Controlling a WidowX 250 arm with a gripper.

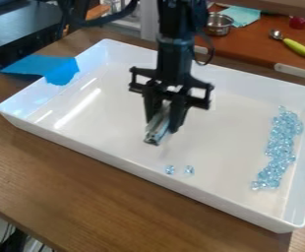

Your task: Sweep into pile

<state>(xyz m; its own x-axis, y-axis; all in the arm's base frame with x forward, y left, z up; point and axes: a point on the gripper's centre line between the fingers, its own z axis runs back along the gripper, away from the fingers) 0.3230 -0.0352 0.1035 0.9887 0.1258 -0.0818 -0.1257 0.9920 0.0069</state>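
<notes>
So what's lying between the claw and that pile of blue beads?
In the camera view, the stretch from the claw to the bead pile is bare tray floor; two loose beads lie off that line.

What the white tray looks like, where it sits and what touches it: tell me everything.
The white tray is rectangular and shallow, with raised walls, rounded corners and a glossy, plastic-looking surface. It sits open side up on the brown wood-look table. Blue tape laps its picture-left rim; inside lie pale blue beads, mostly in one long band.
</notes>
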